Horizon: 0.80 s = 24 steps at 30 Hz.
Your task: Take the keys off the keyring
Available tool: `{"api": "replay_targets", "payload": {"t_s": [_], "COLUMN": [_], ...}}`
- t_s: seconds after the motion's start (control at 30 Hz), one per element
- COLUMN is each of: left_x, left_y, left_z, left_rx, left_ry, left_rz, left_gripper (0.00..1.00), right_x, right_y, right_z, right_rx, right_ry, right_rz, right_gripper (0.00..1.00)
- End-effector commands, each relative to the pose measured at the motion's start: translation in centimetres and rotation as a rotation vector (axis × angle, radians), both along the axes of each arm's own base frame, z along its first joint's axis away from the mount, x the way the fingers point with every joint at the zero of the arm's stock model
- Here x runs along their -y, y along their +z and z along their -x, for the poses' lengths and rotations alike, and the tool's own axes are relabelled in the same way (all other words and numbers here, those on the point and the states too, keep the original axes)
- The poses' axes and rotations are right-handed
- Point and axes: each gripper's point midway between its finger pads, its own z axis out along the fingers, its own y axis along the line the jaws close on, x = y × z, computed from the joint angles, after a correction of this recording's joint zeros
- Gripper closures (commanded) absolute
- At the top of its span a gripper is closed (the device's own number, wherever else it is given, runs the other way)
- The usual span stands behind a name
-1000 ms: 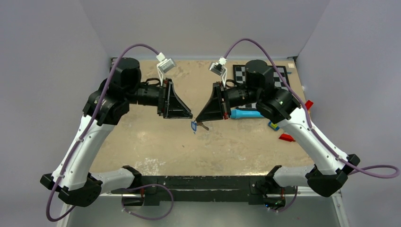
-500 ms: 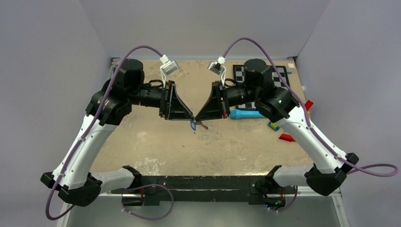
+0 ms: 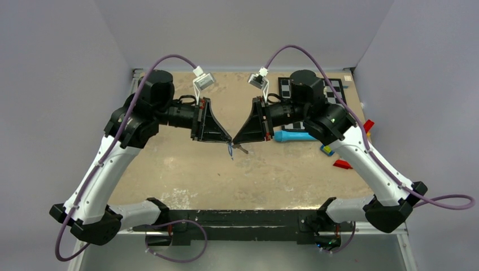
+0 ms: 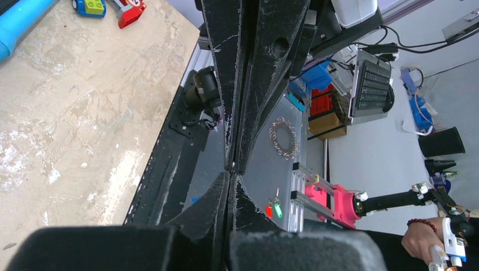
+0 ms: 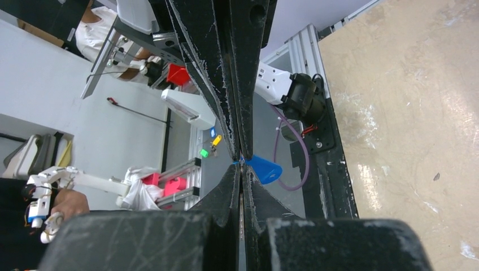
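Tabletop (image 3: 169,164) matt, mottled tan, worn. Left hand (image 3: 227,139) matt black, scratched. Keys (image 5: 264,168): smooth blue plastic.

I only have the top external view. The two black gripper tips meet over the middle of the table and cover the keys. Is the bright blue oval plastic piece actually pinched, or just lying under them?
Observer: In the right wrist view, the bright blue oval plastic piece juts out sideways where the tips meet. Its narrow end runs into the shut jaws of the right gripper, so it looks pinched.
Operator: And the left gripper, open or closed?
Observer: The left wrist view shows the left gripper with its jaws pressed together, meeting the right gripper tip to tip. I can't see what, if anything, is between them.
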Motion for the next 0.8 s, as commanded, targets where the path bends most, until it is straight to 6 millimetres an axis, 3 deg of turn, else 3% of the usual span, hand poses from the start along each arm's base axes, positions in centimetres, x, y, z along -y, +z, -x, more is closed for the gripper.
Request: {"api": "replay_targets", "payload": {"t_s": [0.0, 0.13, 0.23, 0.37, 0.6, 0.77], "left_x": [0.0, 0.1, 0.1, 0.1, -0.1, -0.1], "left_y": [1.4, 2.3, 2.8, 3.1, 3.3, 3.4], "left_z": [0.3, 0.2, 0.3, 0.1, 0.1, -0.2], "left_rx": [0.05, 0.058, 0.065, 0.068, 0.077, 0.074], "left_ry": [-0.005, 0.006, 0.011, 0.022, 0.045, 0.073], "left_rz": [0.039, 0.071, 0.085, 0.089, 0.094, 0.093], "left_gripper": [1.0, 1.0, 1.0, 1.0, 1.0, 1.0], "right_x": [-0.1, -0.1, -0.1, 0.0, -0.2, -0.2], "right_y": [2.3, 2.8, 2.9, 2.9, 3.1, 3.0], "right_z": [0.3, 0.3, 0.2, 0.1, 0.0, 0.1], "right_rx": [0.063, 0.062, 0.066, 0.065, 0.059, 0.05], "right_ry": [0.014, 0.006, -0.006, -0.013, -0.015, -0.014], "right_rz": [-0.068, -0.089, -0.097, -0.102, -0.116, -0.115], "right_gripper": [0.98, 0.59, 0.49, 0.52, 0.78, 0.84]}}
